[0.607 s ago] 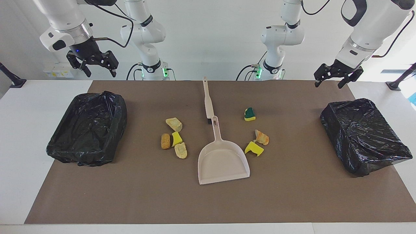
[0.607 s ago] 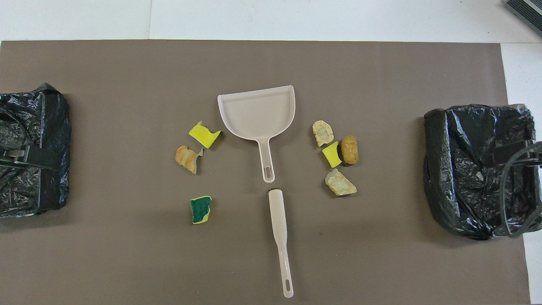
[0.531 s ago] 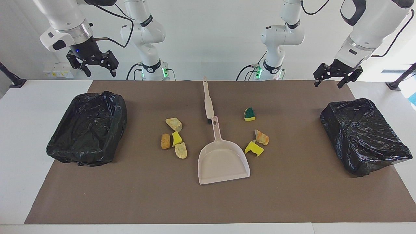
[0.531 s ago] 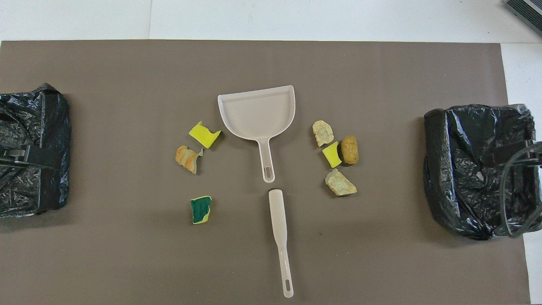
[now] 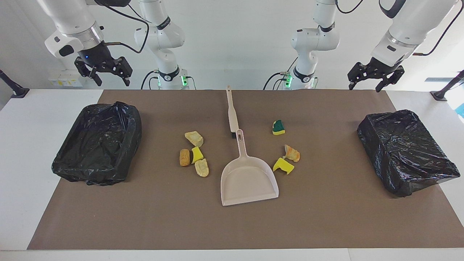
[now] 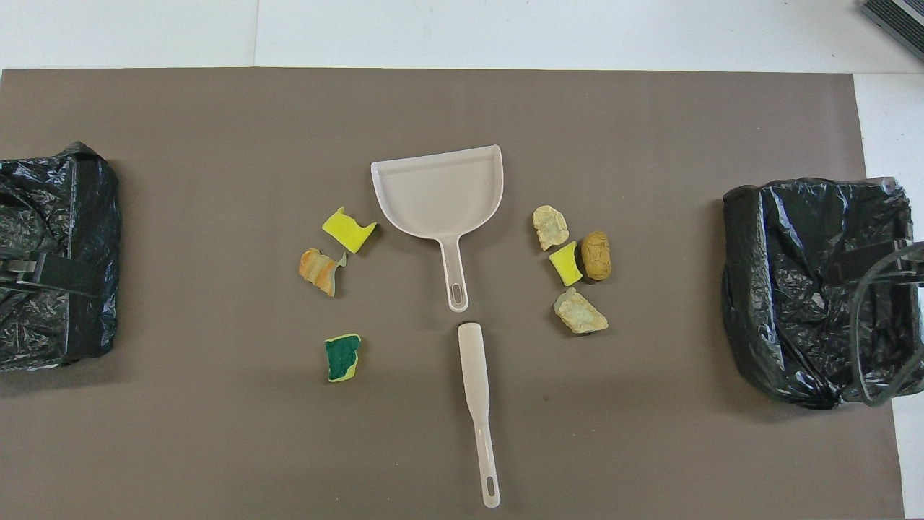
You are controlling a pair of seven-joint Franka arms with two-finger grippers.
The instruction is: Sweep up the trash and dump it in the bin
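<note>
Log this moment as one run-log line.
stage: start, nothing swept | left gripper: open, raised, empty | right gripper: open, raised, empty | trash: seven chunks on mat | dustpan: empty | brush: untouched

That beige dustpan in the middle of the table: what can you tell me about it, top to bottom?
The beige dustpan looks like smooth, hard plastic: a shallow, empty scoop with raised side walls and a straight handle ending in a hanging slot. It lies flat on the brown mat, handle toward the robots and open lip away from them. Nothing grips it. A yellow chunk lies right at its side; the brush lies just off its handle's end.
</note>
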